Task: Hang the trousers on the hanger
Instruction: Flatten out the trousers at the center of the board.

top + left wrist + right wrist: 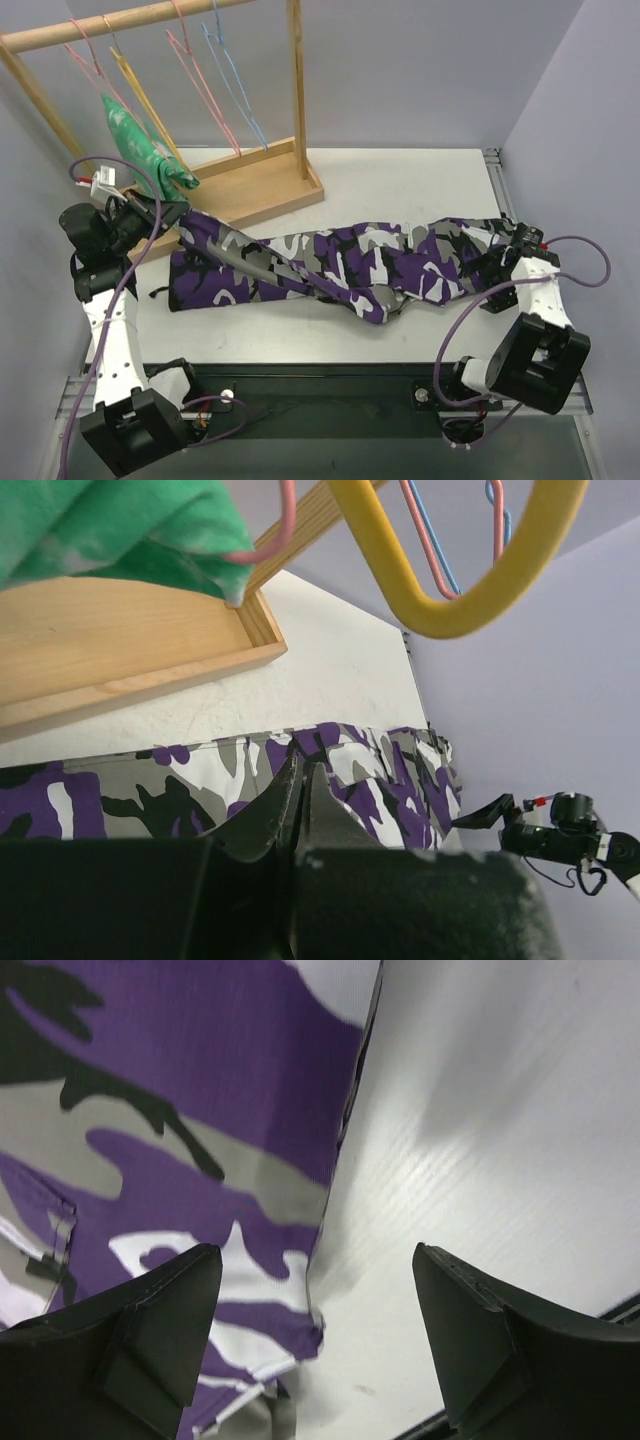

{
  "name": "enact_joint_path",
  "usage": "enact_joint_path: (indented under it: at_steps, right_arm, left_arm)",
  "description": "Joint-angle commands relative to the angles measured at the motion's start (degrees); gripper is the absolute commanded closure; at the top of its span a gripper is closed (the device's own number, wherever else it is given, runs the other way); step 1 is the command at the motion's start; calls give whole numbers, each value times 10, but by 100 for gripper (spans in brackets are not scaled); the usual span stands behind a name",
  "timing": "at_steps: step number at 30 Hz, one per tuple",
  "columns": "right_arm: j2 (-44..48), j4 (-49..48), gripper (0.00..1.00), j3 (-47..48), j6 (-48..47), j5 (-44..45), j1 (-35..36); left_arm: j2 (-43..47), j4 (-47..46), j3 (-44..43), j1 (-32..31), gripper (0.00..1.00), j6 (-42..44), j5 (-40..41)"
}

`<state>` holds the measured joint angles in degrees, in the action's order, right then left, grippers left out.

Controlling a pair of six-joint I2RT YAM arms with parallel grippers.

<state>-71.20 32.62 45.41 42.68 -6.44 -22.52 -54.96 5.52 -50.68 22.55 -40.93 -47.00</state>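
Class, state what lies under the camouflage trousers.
The flat white table shows along the edges of the long purple, black, white and grey camouflage cloth trousers, so they lie on it. Anything else beneath the cloth is covered and cannot be seen.

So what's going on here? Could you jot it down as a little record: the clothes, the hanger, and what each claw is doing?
Garment: purple, black, white and grey camouflage cloth trousers, lying stretched across the white table
Hanger: thick yellow plastic hanger, hanging on the wooden rack
Also on rack: green-and-white patterned garment
Left gripper: shut, at the trousers' left end; whether it pinches cloth is unclear
Right gripper: open, over the trousers' right edge
Progress: trousers not yet on the hanger
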Motion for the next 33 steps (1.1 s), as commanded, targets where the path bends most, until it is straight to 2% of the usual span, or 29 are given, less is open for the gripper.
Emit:
enact_joint_path:
  at_steps: [1, 10, 13, 14, 16, 17, 19, 20, 23, 25, 28, 33]
  right_arm:
    - [-59, -57, 22, 20, 0, 19, -15]
    - [-162, -103, 26, 59, -3, 60, -16]
    - [-191, -115, 35, 82, -12, 63, -16]
    - [-205, -117, 44, 90, -15, 63, -16]
    - [-220, -117, 52, 113, -25, 63, -16]
    - [-229, -118, 62, 120, -29, 63, -16]
    - [-238, -117, 72, 138, -44, 63, -16]
    - [-244, -116, 82, 144, -48, 63, -16]
    - [-251, -110, 100, 168, -57, 50, -16]
    - [-244, -98, 100, 188, -60, 45, -10]
    - [-209, -92, 100, 210, -66, 86, 17]
    - [-208, -70, 100, 324, -74, 130, 77]
  left_arm:
    - [-13, -80, -33, 13, 100, -37, 2]
    - [-26, -72, -40, 32, 100, -34, 1]
    - [-24, -43, -53, 36, 100, -18, 7]
    - [-24, -31, -56, 41, 100, -7, 8]
    - [-25, -4, -63, 43, 100, 6, 16]
    - [-25, 5, -70, 49, 100, 19, 18]
    - [-25, 35, -79, 54, 100, 31, 33]
    - [-23, 48, -88, 57, 100, 45, 39]
    - [-18, 99, -101, 62, 100, 81, 76]
    - [-15, 150, -116, 63, 100, 102, 115]
    - [-7, 213, -132, 62, 100, 144, 177]
    - [2, 267, -133, 62, 100, 170, 243]
